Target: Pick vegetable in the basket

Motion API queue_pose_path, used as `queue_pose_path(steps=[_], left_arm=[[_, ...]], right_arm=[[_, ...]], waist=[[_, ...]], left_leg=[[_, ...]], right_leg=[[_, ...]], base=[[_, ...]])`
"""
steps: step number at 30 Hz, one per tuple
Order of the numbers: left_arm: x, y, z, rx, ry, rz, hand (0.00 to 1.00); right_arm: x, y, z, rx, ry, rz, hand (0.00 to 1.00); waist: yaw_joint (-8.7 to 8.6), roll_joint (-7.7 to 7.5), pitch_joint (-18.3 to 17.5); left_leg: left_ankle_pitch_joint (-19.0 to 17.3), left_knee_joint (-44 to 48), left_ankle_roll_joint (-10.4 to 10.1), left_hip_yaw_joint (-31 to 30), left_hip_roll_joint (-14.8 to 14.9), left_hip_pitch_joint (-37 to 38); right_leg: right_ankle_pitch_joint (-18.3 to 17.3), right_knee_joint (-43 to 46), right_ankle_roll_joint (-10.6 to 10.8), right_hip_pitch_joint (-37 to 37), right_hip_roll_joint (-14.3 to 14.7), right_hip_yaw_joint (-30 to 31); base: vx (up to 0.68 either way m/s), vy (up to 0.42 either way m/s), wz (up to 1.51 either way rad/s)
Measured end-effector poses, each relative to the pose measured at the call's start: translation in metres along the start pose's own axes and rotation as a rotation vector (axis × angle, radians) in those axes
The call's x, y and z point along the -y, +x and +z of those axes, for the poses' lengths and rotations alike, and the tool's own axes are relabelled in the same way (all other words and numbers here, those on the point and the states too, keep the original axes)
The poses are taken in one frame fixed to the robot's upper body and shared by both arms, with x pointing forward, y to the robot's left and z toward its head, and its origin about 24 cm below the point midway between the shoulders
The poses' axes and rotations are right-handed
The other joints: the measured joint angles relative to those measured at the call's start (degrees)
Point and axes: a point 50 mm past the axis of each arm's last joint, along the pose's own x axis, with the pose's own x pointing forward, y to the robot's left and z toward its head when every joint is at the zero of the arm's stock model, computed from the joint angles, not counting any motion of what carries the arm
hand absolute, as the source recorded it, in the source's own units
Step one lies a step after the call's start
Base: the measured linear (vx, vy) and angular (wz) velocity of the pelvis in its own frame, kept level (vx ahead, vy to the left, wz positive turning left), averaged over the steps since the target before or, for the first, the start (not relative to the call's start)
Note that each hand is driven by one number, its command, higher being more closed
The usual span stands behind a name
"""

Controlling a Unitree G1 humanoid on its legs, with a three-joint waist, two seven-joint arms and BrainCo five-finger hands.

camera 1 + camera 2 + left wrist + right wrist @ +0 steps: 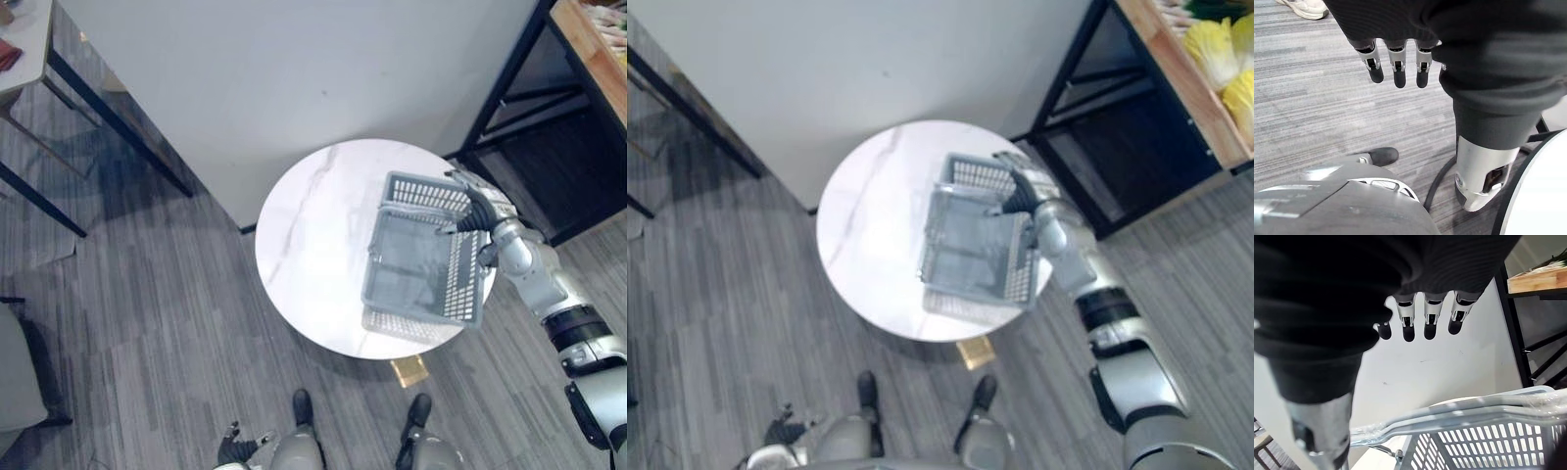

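Bench (304, 225), round and white; wooden shelf (1190, 83) far right.
Grey basket (464, 279) on bench's right half; right hand (477, 211) over its far right corner, fingers straight; left hand (1399, 61) low near left, fingers straight; yellow leafy vegetables (1212, 51) on the shelf.

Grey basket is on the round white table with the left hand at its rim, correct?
No, it is the right hand at the rim of the basket on the table; the left eye view shows it.
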Motion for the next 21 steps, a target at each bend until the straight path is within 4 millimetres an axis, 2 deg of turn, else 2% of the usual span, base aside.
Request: queue_pose_path(steps=[6,14,21], left_arm=[[0.001,0.001,0.004,0.010,-0.010,0.004,0.00],[0.001,0.002,0.005,0.004,-0.051,0.010,0.00],[0.003,0.004,0.011,0.005,-0.127,0.015,0.00]], right_arm=[[0.004,0.008,-0.005,-0.042,-0.008,0.000,0.00],[-0.005,0.009,-0.016,-0.118,-0.024,0.041,0.00],[0.008,0.023,-0.010,-0.120,-0.060,0.021,0.00]], waist=[[-0.10,-0.12,1.79],[-0.16,-0.07,2.61],[-0.09,0.05,4.83]], left_leg=[[0.76,-0.10,0.38,-0.98,-0.06,-1.60],[1.13,-0.12,0.61,-0.97,-0.16,-2.93],[1.17,-0.13,0.65,-1.17,-0.28,-3.96]], right_leg=[[0.94,-0.27,-0.19,-1.29,0.08,-0.20],[2.25,-1.71,-0.41,-2.26,0.35,0.03],[2.41,-2.04,-0.43,-3.03,0.38,-0.09]], base=[[-0.05,0.001,0.03],[-0.01,0.001,-0.01],[0.01,0.001,0.01]])
